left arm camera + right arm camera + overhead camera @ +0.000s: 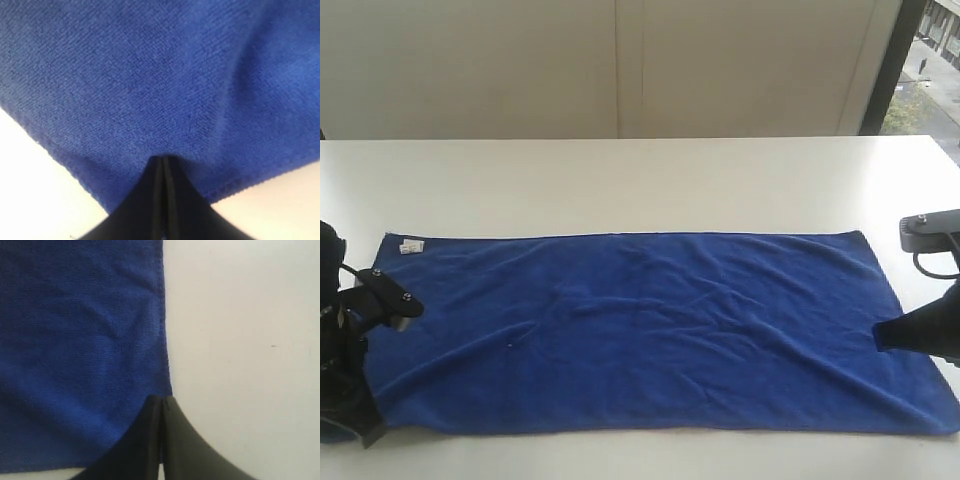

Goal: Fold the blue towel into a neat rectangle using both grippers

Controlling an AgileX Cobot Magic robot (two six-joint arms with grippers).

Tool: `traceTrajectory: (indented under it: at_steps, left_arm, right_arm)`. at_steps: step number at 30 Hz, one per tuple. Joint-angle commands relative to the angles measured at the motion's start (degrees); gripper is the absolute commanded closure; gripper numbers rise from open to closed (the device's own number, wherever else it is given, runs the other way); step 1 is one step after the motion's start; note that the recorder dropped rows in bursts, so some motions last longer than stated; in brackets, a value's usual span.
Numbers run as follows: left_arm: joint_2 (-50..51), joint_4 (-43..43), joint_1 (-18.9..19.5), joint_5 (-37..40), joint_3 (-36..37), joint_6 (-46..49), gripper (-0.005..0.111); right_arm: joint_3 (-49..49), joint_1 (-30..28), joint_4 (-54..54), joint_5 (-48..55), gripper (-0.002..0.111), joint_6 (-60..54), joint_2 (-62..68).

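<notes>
The blue towel (pixel 650 330) lies spread flat on the white table (pixel 620 180), with its long side running left to right and a small white tag (pixel 412 245) at its far left corner. My left gripper (pixel 362 425) stands over the towel's near left corner; in the left wrist view its jaws (pixel 163 160) are pressed together, tips pinching the cloth (pixel 150 75) at the hem. My right gripper (pixel 877 337) points at the towel's right end. It is shut (pixel 161 399), with its tips right at the cloth's hem (pixel 162 315). Nothing shows between the right jaws.
Bare white table surface surrounds the towel, widest behind it. A pale wall panel (pixel 620 60) rises behind the table, and a dark window frame (pixel 885 70) stands at the back right.
</notes>
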Motion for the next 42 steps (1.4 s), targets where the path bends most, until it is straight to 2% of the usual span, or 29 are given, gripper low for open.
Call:
traceTrajectory:
  at_steps: [1,12,14,18,22,26,30,34,35,37,38,39,42]
  left_arm:
    - [0.2,1.2,-0.3,2.6,0.3,-1.3,0.107]
    - [0.2,1.7,-0.3,1.8,0.3,-1.3,0.105]
    - [0.2,1.7,-0.3,1.8,0.3,-1.3,0.098]
    - [0.2,1.6,-0.3,2.1,0.1,-1.3,0.077]
    - [0.2,1.5,-0.3,6.1,-2.2,-1.8,0.058]
    - [-0.1,1.7,-0.3,11.2,-6.2,-2.8,0.052]
    - [-2.1,3.7,-0.3,12.6,-10.0,-2.8,0.052]
    - [-4.2,5.6,-0.3,2.9,-12.6,-4.1,0.057]
    - [-4.4,6.1,-0.3,-2.4,-12.7,-5.8,0.062]
    - [-4.2,9.3,-0.3,-9.3,-12.7,-9.6,0.08]
    - [-3.7,12.1,-0.3,-11.9,-12.9,-12.1,0.096]
    - [-2.9,15.1,-0.3,-13.0,-13.5,-14.1,0.106]
    - [0.3,19.9,1.0,-13.0,-16.7,-18.9,0.106]
  right_arm:
    - [-0.2,0.0,-0.1,-1.4,0.108,0.2,-0.5]
    - [-0.3,0.0,2.6,-4.4,0.108,-1.5,-0.5]
    - [-0.5,0.0,2.6,-4.4,0.108,-1.5,-0.5]
    - [-1.4,0.0,4.9,-4.7,0.108,-3.7,-0.5]
    - [-1.9,0.1,8.6,-5.5,0.108,-7.9,-0.5]
    - [-1.9,0.8,11.5,-7.0,0.108,-11.6,-0.5]
    - [-2.9,3.8,16.9,-7.4,0.108,-19.0,-0.5]
    - [-4.7,9.8,33.0,-9.4,0.108,-37.6,-0.5]
    - [-5.4,11.6,36.7,-9.5,0.108,-40.8,-0.4]
    - [-7.8,15.1,44.2,-9.5,0.108,-46.6,0.3]
    - [-9.2,16.6,46.8,-9.5,0.108,-48.8,0.7]
    - [-10.7,18.9,48.8,-9.5,0.108,-50.8,1.6]
    - [-15.8,24.0,50.7,-9.3,0.108,-52.6,4.8]
